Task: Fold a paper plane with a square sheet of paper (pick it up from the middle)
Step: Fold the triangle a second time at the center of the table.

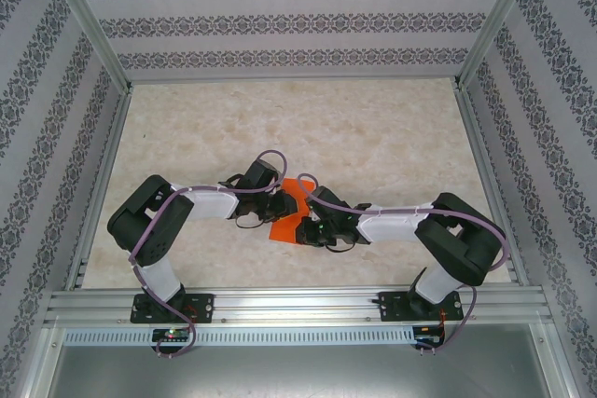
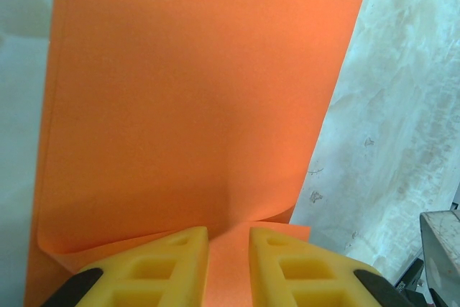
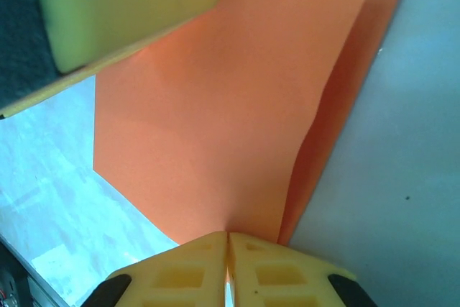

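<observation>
We start with the table (image 1: 373, 128), pale and marbled. Both arms reach in from its near edge, the left arm (image 1: 187, 207) and the right arm (image 1: 420, 226), and they meet just short of the table's middle. Between them, on that same part of the table, is the square sheet of paper (image 1: 287, 223), bright orange and already doubled in places, with one flap lifted off the surface.

The right gripper (image 3: 228, 239) has its jaws pressed together on an edge of the sheet, which fans out from the seam between them. The left gripper (image 2: 228, 239) stands with a narrow gap between its jaws; the paper curls up just ahead of them. We cannot tell whether it pins the sheet.

We judge this to be an early fold, with no dart shape yet. The next move calls for laying the held flap flat against the table, edges matched, and pressing the crease.
</observation>
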You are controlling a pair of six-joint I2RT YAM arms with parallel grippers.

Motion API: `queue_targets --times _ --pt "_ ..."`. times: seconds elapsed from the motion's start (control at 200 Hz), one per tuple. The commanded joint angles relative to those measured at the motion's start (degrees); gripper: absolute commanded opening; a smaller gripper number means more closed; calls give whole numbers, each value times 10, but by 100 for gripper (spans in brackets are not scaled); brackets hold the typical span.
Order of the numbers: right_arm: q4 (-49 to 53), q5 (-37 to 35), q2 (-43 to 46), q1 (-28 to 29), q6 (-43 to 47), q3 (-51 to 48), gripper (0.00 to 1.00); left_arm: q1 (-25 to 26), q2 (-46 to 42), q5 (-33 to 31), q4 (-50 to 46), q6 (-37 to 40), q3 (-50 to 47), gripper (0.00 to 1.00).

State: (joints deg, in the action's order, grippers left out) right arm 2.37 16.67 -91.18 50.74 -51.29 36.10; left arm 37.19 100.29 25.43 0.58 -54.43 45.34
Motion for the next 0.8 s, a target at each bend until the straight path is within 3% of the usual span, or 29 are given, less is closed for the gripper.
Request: queue_targets --times 0.0,0.175,0.465,0.679,0.799 --pt "46 -19 -24 8 -15 -27 10 1 10 -27 -57 17 -2 25" --pt "19 4 0 10 -40 -49 11 1 10 -28 -59 18 -2 25" --pt "60 2 41 11 -44 -38 12 1 14 -28 -60 19 0 24" --pt "74 -5 1 12 -42 -34 11 1 14 -25 -62 22 4 25" --pt "154 -35 -15 20 -30 0 9 1 13 -25 -64 22 2 25"
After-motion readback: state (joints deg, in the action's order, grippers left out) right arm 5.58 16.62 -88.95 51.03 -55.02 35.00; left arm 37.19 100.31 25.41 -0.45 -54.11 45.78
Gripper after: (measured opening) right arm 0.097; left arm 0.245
